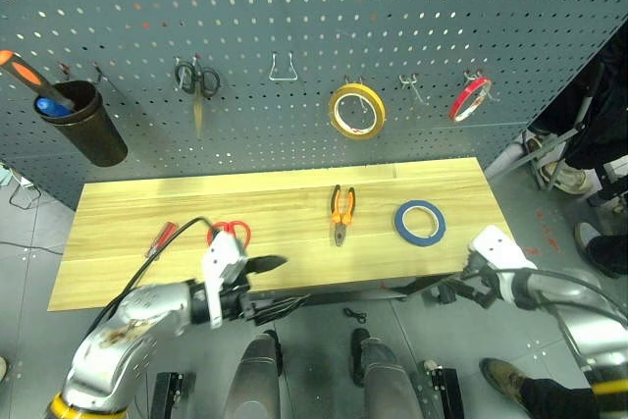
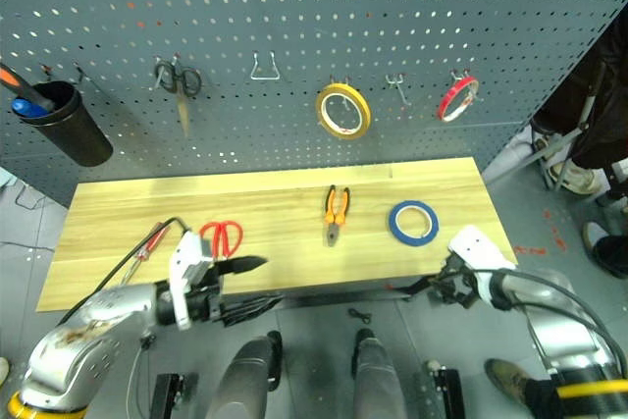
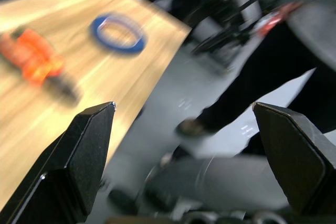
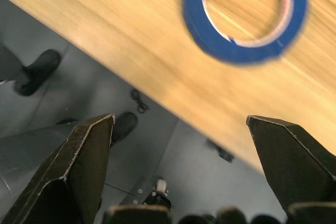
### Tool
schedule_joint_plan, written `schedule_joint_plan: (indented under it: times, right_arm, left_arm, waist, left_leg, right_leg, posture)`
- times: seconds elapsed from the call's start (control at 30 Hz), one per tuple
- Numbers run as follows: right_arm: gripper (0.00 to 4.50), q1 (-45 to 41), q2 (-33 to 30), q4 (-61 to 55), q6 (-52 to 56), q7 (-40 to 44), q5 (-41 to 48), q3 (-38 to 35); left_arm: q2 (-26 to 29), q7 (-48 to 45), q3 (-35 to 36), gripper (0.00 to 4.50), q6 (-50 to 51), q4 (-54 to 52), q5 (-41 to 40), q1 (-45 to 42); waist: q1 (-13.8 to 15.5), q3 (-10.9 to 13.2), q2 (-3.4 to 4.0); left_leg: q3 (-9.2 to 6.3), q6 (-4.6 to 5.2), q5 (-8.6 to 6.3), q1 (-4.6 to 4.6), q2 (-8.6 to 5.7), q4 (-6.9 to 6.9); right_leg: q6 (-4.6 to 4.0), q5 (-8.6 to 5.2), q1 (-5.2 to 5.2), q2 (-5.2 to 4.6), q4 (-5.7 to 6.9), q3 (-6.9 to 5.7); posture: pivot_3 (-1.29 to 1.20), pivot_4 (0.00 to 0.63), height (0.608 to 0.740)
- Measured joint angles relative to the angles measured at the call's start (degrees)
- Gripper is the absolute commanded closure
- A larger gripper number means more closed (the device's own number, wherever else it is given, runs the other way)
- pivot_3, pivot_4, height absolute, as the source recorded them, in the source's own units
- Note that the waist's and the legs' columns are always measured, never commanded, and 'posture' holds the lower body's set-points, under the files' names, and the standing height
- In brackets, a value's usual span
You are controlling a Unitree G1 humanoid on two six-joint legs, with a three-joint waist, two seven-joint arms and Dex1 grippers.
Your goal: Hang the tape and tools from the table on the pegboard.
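Both claws are seen spread wide and empty. The left claw (image 2: 245, 287) is held over the near edge of the tabletop (image 1: 118, 213), its black fingers pointing toward the robot's right, just in front of the red-handled scissors (image 2: 223, 236); nothing is touched by it as far as can be judged. The right claw (image 2: 424, 288) is held off the near right corner of the tabletop, above its level, and in the right wrist view its fingers (image 4: 79, 171) are seen apart with the blue tape (image 4: 244, 17) lying beyond them. The blue tape lies flat on the right part of the tabletop, its open core facing up. The pliers (image 1: 341, 213) lie near the middle, just left of the tape, with the long axis running front to back: orange handles toward the pegboard (image 1: 294, 26), jaws toward the near edge. The scissors lie left of the middle with their handle loops toward the pegboard; the blades are hidden, perhaps behind the left claw. The screwdriver (image 1: 160, 237) lies further left, tilted, its handle toward the pegboard. On the pegboard hang dark-handled scissors (image 1: 197, 80), a yellow roll (image 1: 356, 111) and a red roll (image 1: 470, 97).
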Motion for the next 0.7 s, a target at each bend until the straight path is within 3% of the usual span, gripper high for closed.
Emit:
schedule_joint_plan:
  times: [0.17, 0.23, 0.37, 0.67, 0.7]
  right_arm:
    - [0.0, -10.5, 3.0, 7.9, -2.0, 1.8, -1.6, 4.4]
    - [0.0, -15.9, 5.9, 14.2, -3.4, 1.8, -3.2, 6.7]
    - [0.0, -24.1, 11.3, 24.3, -6.7, 1.7, -5.6, 10.4]
    - [0.0, -31.9, 14.8, 41.2, -13.8, 1.1, -9.6, 12.1]
    - [0.25, -32.4, 14.9, 42.2, -13.9, 1.1, -9.6, 12.0]
  left_arm:
    - [-1.8, -1.1, -1.6, 0.04, 0.8, 3.9, -1.3, -5.2]
    - [-2.4, -1.8, -1.9, 0.04, 2.0, 5.6, -2.6, -6.3]
    - [-4.4, -1.4, -1.1, 0.04, 5.4, 6.7, -7.2, -9.8]
    - [-4.1, -0.2, 0.5, 0.04, 8.3, 6.4, -9.4, -9.4]
    - [-4.0, -0.2, 0.6, 0.01, 8.3, 6.0, -9.8, -9.2]
  waist:
    - [-1.4, 1.5, -0.45]
    - [-1.6, 2.2, -0.39]
    - [-2.0, 3.3, -0.4]
    - [-2.1, 4.0, -0.56]
    - [-2.2, 4.0, -0.61]
  left_leg:
    - [-0.57, 0.19, -0.19, -0.21, -0.48, -0.08]
    - [-1.07, 0.27, -0.25, -0.23, -0.58, -0.59]
    - [-1.32, 0.29, -0.27, -0.4, -0.61, -0.56]
    - [-1.59, 0.25, -0.26, -0.54, -0.81, -0.33]
    - [-1.62, 0.24, -0.25, -0.52, -0.81, -0.33]
  right_leg:
    - [0.37, 0.15, -0.31, 0.95, 1.01, 1.69]
    - [0.94, -0.13, -0.35, 1.47, 1.17, 2.18]
    - [1.0, -0.29, -0.39, 1.61, 1.24, 2.25]
    - [1.09, -0.42, -0.32, 1.64, 1.5, 2.4]
    - [1.01, -0.47, -0.32, 1.65, 1.57, 2.39]
  posture:
    - [0.06, 0.432, 0.74]
    - [0.06, 0.438, 0.74]
    - [0.07, 0.445, 0.74]
    - [0.09, 0.455, 0.74]
    - [0.09, 0.455, 0.74]
